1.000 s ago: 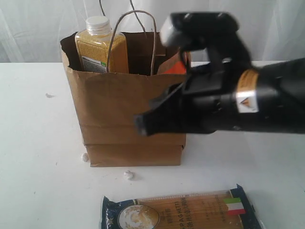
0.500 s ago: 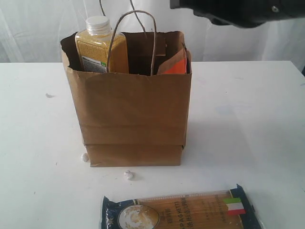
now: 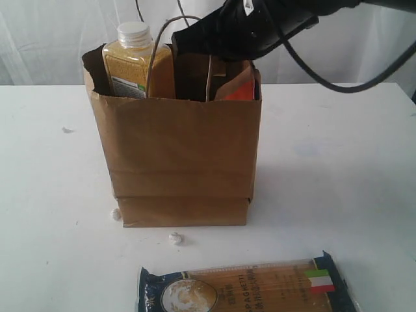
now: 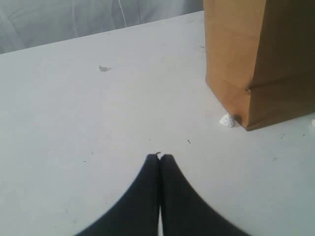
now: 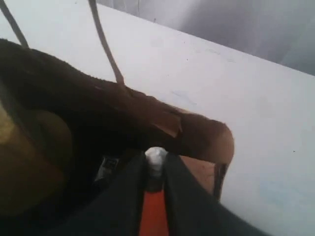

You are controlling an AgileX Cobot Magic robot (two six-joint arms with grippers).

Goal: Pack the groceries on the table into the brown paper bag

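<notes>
Hovering over the open mouth of the brown paper bag (image 3: 175,149), the right gripper (image 5: 155,160) points down into it. Its fingers stand close together with a narrow gap. A sliver of orange and a small white thing show in that gap, but I cannot tell whether the claw grasps anything or merely frames what lies below it.

The left gripper (image 4: 160,158) is clenched on nothing and hangs low above the table (image 3: 338,169), off to one side of the bag near its bottom corner.

Judging by how things lie, the packing is well along but not finished. The white-capped bottle of yellow grains (image 3: 133,62) stands upright inside the bag at its left end, cap and shoulders above the ragged rim. The small orange-labelled brown pouch (image 3: 239,88) leans inside at the right end, with its top just showing. The two jars are nowhere on the visible tabletop. The wrist view into the bag is too dark to confirm that they are inside.

The blue-ended spaghetti pack (image 3: 244,289) lies flat on the table in front of the bag, well apart from both grippers, and seems to be the one item left to pack. A few tiny white bits (image 3: 175,238) sit by the bag's base.
</notes>
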